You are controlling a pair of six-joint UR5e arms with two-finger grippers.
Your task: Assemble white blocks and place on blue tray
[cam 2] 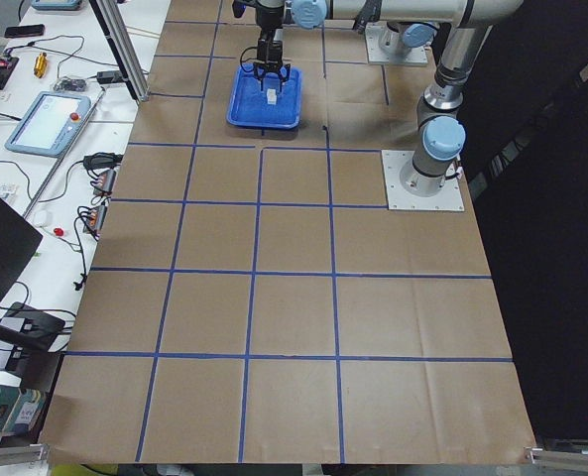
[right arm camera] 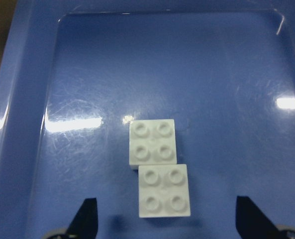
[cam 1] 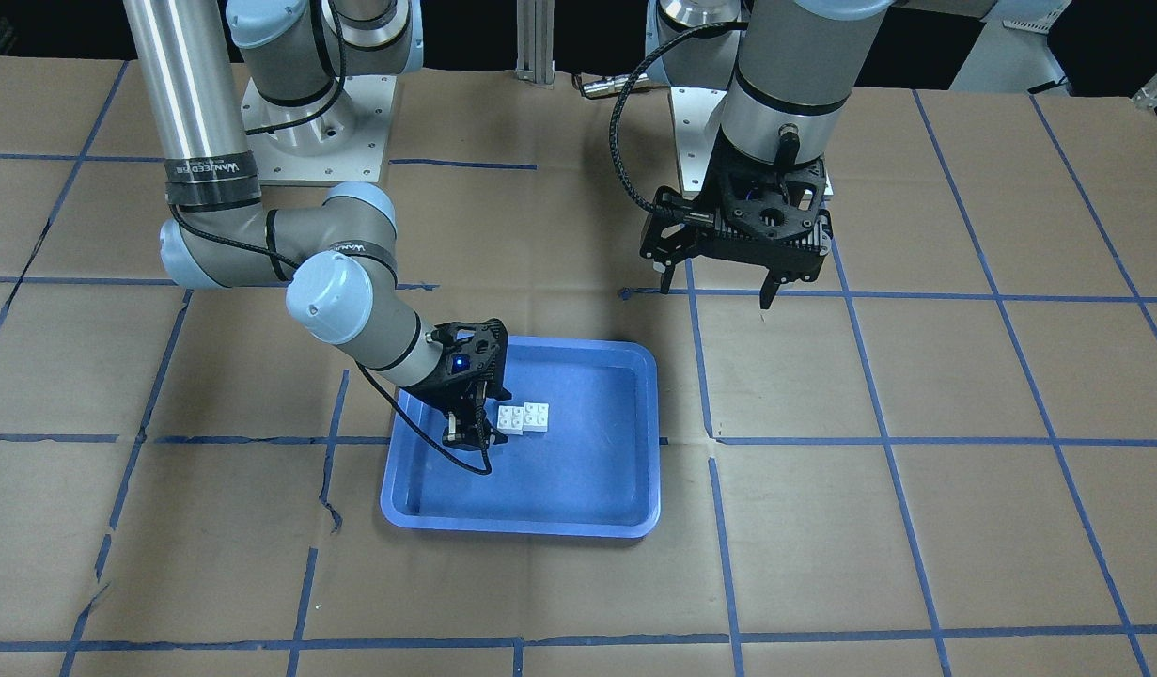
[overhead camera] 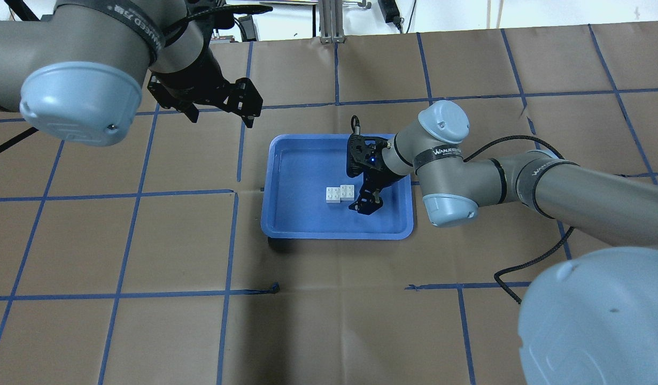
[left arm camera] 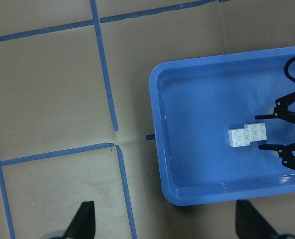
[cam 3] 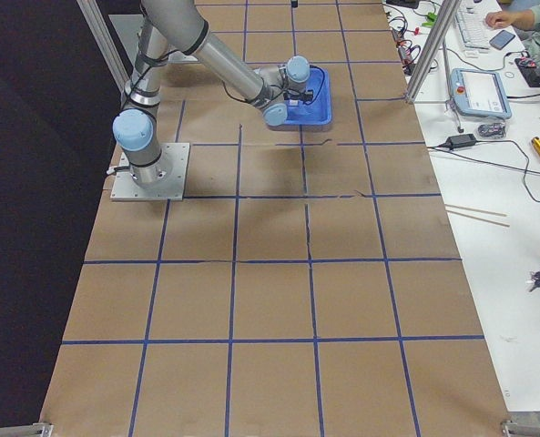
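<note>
Two white blocks (right arm camera: 158, 167) lie studs up on the floor of the blue tray (right arm camera: 18, 124), touching and offset from each other; I cannot tell whether they are joined. They also show in the front view (cam 1: 524, 417), the overhead view (overhead camera: 340, 193) and the left wrist view (left arm camera: 247, 135). My right gripper (overhead camera: 365, 206) is open and empty, low inside the tray (overhead camera: 334, 234), its fingertips just beside the blocks. My left gripper (overhead camera: 222, 118) is open and empty, above the table away from the tray.
The table is covered in brown paper with a grid of blue tape (overhead camera: 238, 160). The arms' base plates (cam 1: 324, 132) stand at the robot's edge. A side bench with a teach pendant (cam 2: 46, 119) and cables lies along the table's long side.
</note>
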